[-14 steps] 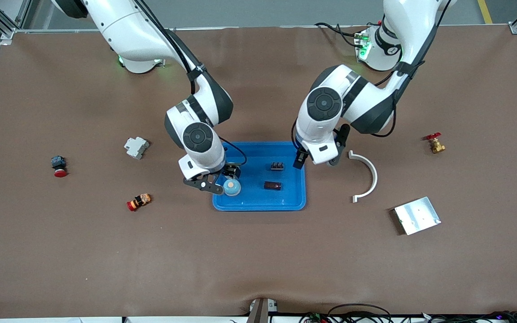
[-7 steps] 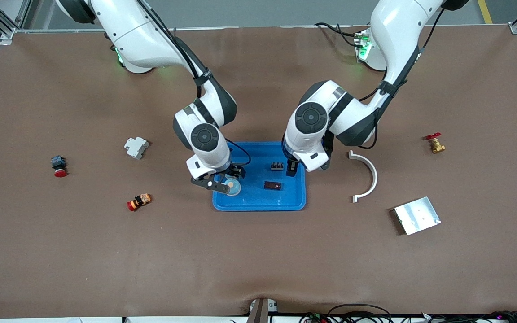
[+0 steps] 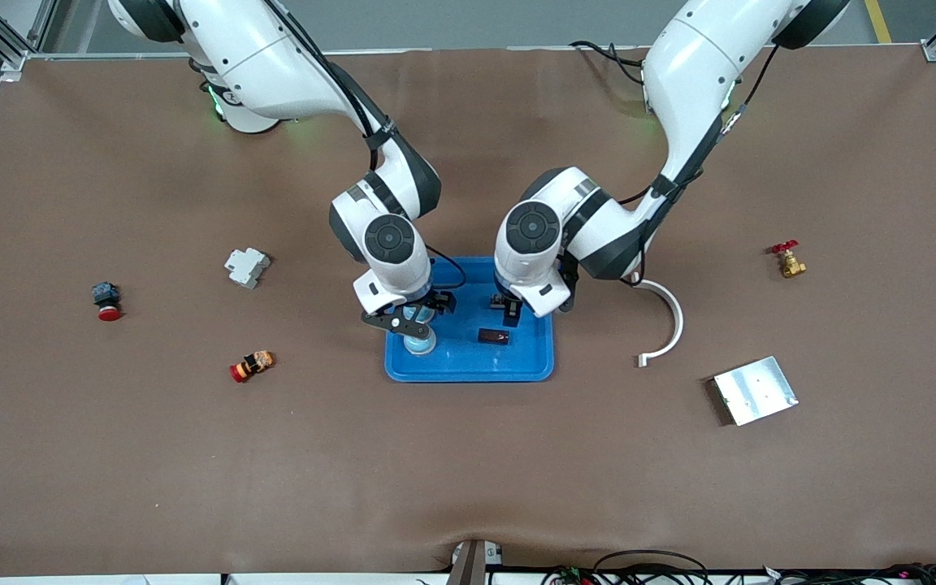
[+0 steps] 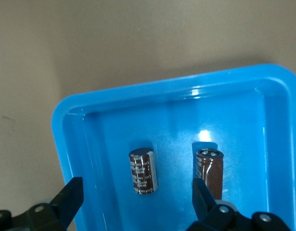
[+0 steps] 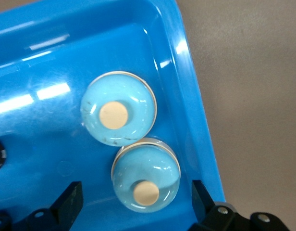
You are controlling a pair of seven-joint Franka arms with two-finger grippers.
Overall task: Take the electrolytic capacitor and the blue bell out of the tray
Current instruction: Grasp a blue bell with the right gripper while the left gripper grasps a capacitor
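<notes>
A blue tray [image 3: 468,370] lies mid-table. Two light-blue bells with cream buttons sit in it toward the right arm's end: one [image 5: 119,114], the other [image 5: 146,180] between the open fingers of my right gripper [image 5: 136,199]. In the front view one bell [image 3: 420,343] shows below the right gripper [image 3: 413,319]. Two dark brown capacitors [image 4: 142,171] [image 4: 209,167] lie toward the left arm's end. My left gripper [image 4: 137,197] hangs open over them, holding nothing. One capacitor [image 3: 493,335] shows in the front view beside the left gripper [image 3: 509,312].
On the brown mat lie a white curved bracket [image 3: 667,317], a metal plate [image 3: 755,390] and a red-handled brass valve [image 3: 786,260] toward the left arm's end. A white breaker [image 3: 246,266], a red push button [image 3: 106,301] and a red-orange part [image 3: 251,366] lie toward the right arm's end.
Both arms have swung in over the tray: the right gripper now straddles a bell, the left gripper came from the tray's edge to above the capacitors. Both stayed open.
</notes>
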